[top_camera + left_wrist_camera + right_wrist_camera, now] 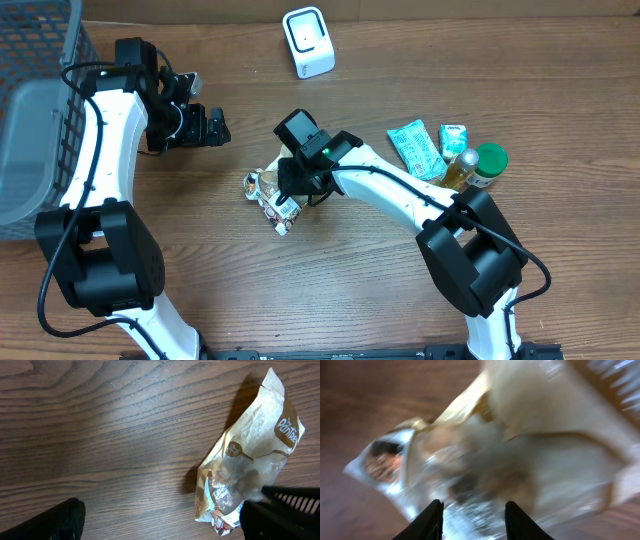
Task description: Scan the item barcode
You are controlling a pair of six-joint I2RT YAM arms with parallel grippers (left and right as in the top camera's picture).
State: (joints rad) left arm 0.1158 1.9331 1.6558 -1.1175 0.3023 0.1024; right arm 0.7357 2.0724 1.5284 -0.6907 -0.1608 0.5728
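Scanner (308, 41) in overhead view only

Left arm (100, 130): raised along the left side, elbow bent, wrist turned to the right. Left gripper (212, 128): pointed mostly down, jaws spread wide.
Right arm (400, 190): stretched leftward toward the centre. Right gripper (472, 517): pointed down, fingers (427, 520) partly apart.

Soft, even light from above leaves the tabletop (330, 290) bright, with faint short shadows beneath the arms (400, 195). The left wrist view is sharp, a pale sheen washing the wood grain. The right wrist view is badly blurred: the snack bag (520, 445) smears, its film glaring
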